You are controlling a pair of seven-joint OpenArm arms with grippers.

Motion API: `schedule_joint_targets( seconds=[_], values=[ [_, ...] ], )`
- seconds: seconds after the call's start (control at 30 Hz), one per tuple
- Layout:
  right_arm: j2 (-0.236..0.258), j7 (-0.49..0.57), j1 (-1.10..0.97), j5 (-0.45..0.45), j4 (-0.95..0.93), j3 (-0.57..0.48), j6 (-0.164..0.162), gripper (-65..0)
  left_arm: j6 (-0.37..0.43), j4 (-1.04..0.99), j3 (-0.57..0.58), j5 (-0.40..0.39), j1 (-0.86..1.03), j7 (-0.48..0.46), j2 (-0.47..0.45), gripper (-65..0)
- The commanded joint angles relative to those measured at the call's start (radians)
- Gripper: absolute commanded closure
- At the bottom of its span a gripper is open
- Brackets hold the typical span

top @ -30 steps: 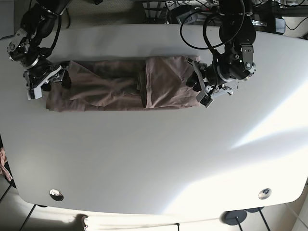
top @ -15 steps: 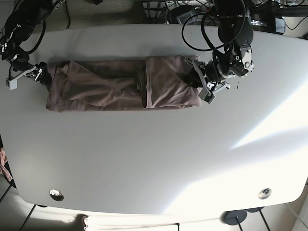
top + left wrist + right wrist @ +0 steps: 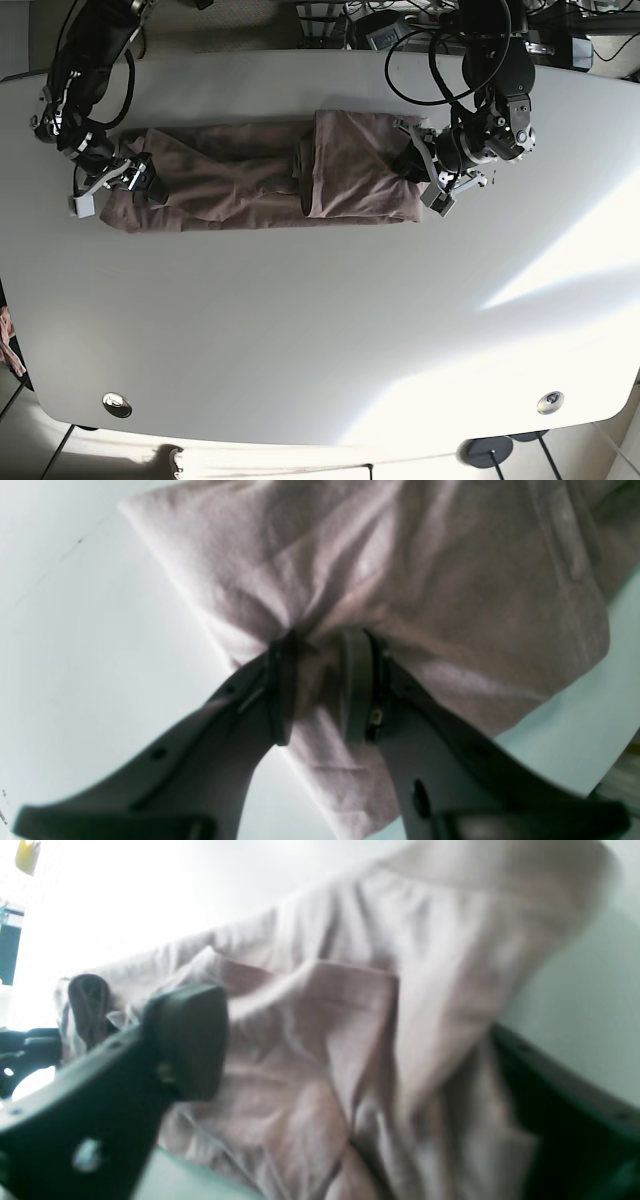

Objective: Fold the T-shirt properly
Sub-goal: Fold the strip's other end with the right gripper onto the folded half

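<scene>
- Pinching a bunched ridge of cloth, the left gripper (image 3: 315,680) has its two dark fingers (image 3: 356,680) drawn close together with a fold of the T-shirt (image 3: 400,570) caught between them; wrinkles radiate from the pinch.
- In the left wrist view, the shirt's corner lies flat on the white table (image 3: 75,655) beyond the fingers.
- Right gripper (image 3: 350,1050): jaws set wide apart, one dark finger at the lower left and one at the right edge, pink cloth lying between them. Cannot tell whether any of it is gripped; the view is blurred.
- Base view: the T-shirt (image 3: 260,180) lies as a long narrow band across the far half of the table (image 3: 320,330), with one end layered over the middle.
- The left gripper (image 3: 428,172) is at one end of the band, the right gripper (image 3: 125,182) at the other.
</scene>
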Motion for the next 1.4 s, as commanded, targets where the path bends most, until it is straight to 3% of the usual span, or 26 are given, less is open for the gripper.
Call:
schedule_joint_targets(
  seconds=[0.03,0.13,0.17,0.27,0.43,0.67,0.83,0.87,0.9,0.97,1.07,1.13,1.27,1.4],
  values=[
    [0.019,-0.020,-0.004,-0.020,0.006,0.005,-0.008,-31.5,-0.001,0.008,-0.002,0.004,-0.007,-0.003,-0.005,-13.2],
    [0.027,-0.018,-0.004,-0.020,0.006,0.005,-0.008,-5.7,-0.001,0.008,0.000,0.004,-0.009,-0.001,-0.023,-13.2],
    [0.028,-0.012,-0.004,-0.020,0.008,0.003,-0.008,-1.1,-0.001,0.008,0.000,0.004,-0.010,-0.001,-0.023,-13.2],
    [0.043,-0.007,-0.022,-0.020,0.080,0.006,-0.008,-1.9,-0.001,0.008,0.000,0.004,-0.013,-0.001,-0.023,-13.2],
    [0.040,-0.017,-0.149,-0.009,0.397,0.006,-0.008,-1.9,-0.001,0.007,0.003,0.006,-0.015,-0.001,-0.016,-13.2],
    [-0.101,-0.204,-0.188,-0.003,0.723,0.003,-0.010,-1.9,-0.001,-0.116,0.005,0.006,-0.108,0.000,0.112,-13.2],
    [-0.194,-0.305,-0.186,0.198,0.741,-0.006,-0.021,-1.9,0.049,-0.211,0.006,0.004,-0.159,-0.004,0.170,-13.2],
    [-0.219,-0.310,-0.186,0.227,0.741,-0.024,-0.035,-1.9,0.050,-0.217,0.006,0.004,-0.164,-0.004,0.173,-13.2],
    [-0.240,-0.311,-0.186,0.247,0.741,-0.067,-0.083,-1.9,0.050,-0.217,0.006,0.001,-0.165,-0.004,0.179,-13.2],
    [-0.280,-0.291,-0.163,0.253,0.737,-0.162,-0.144,-1.9,0.050,-0.216,0.006,0.003,-0.165,-0.001,0.181,-13.2],
    [-0.317,-0.238,-0.143,0.250,0.735,-0.259,-0.178,-1.9,0.050,-0.214,0.006,0.001,-0.164,-0.001,0.181,-13.2],
    [-0.328,-0.213,-0.096,0.222,0.684,-0.331,-0.218,-1.9,0.050,-0.214,0.006,0.001,-0.162,-0.001,0.178,-13.2],
    [-0.357,-0.152,-0.048,0.129,0.563,-0.434,-0.218,-1.9,0.044,-0.213,0.005,0.000,-0.162,-0.001,0.175,-13.2],
    [-0.349,-0.055,-0.042,0.118,0.463,-0.503,-0.222,-1.9,0.044,-0.213,0.003,-0.002,-0.162,-0.001,0.164,-13.2]
  ],
)
